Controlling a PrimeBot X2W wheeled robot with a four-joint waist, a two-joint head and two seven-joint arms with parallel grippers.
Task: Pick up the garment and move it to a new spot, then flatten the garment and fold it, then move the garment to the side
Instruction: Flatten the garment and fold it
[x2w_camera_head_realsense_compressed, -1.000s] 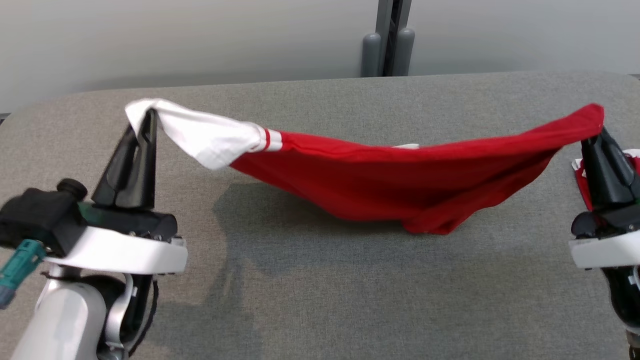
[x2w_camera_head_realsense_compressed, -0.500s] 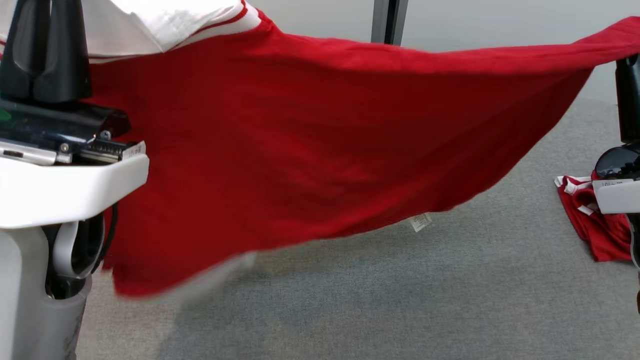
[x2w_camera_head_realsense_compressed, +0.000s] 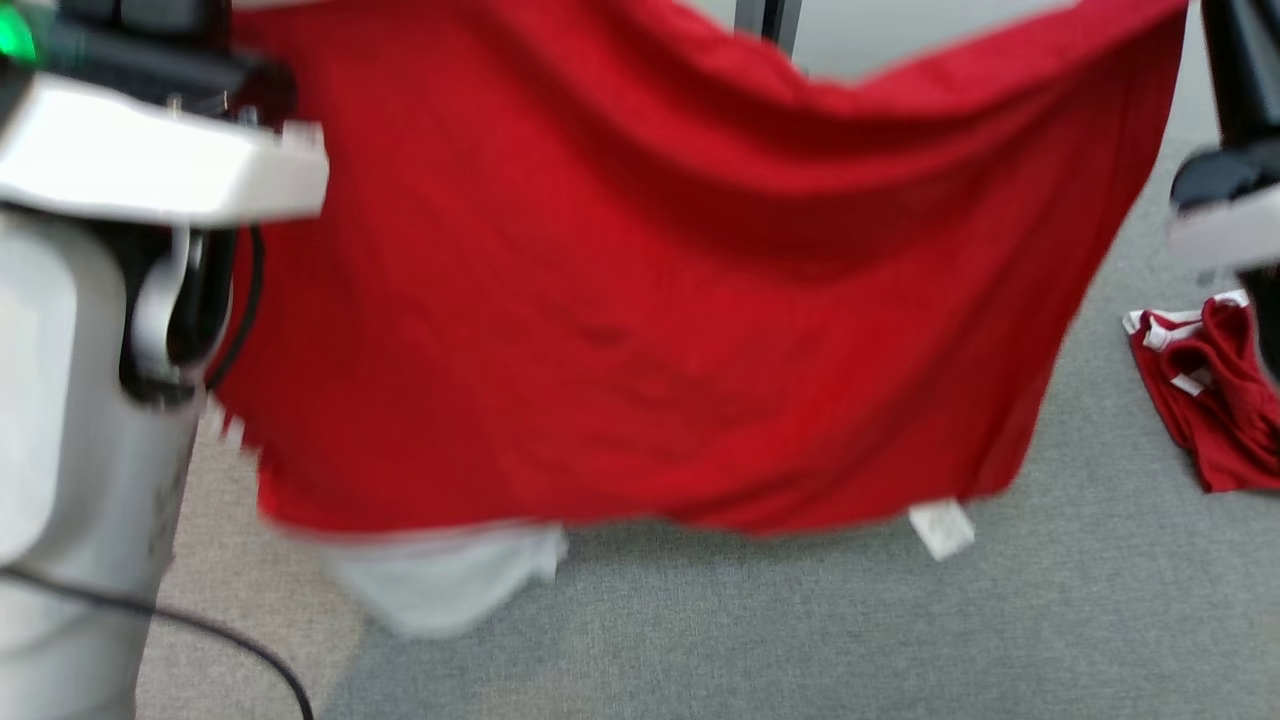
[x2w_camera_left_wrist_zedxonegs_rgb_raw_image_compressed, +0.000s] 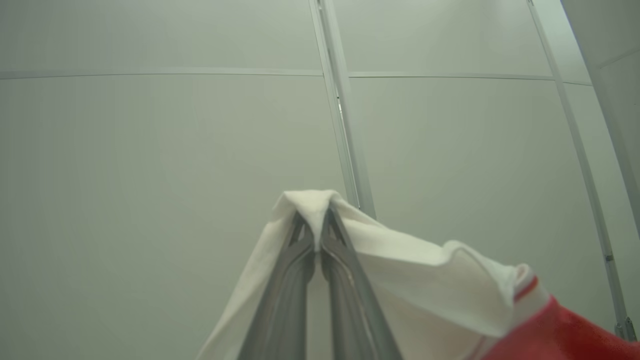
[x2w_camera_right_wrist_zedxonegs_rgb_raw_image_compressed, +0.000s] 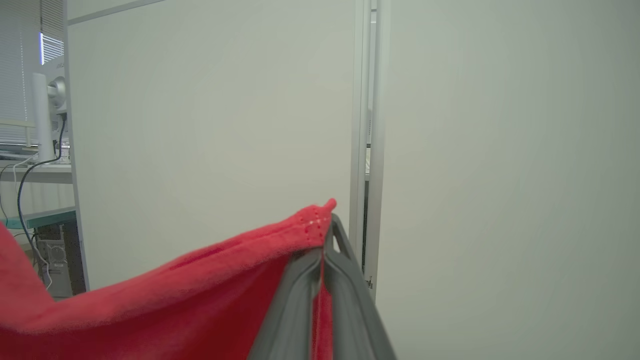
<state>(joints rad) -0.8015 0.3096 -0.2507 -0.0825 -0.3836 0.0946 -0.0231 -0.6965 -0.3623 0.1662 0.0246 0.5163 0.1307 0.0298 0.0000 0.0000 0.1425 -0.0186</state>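
The garment, a red shirt with white sleeves, hangs spread like a curtain above the grey table. In the left wrist view my left gripper is shut on a white sleeve. The right wrist view has my right gripper shut on a red corner of the garment. In the head view my left arm stands at the left and the right gripper's dark fingers at the top right. The other white sleeve and a white label dangle at the lower edge.
A second red and white piece of clothing lies crumpled on the table at the right. A pale partition wall with a metal post stands behind the table. A black cable runs by my left arm.
Both grippers have lifted the garment from a low sag over the table to a high hanging sheet. The head view has shifted too, and the picture is blurred by motion.
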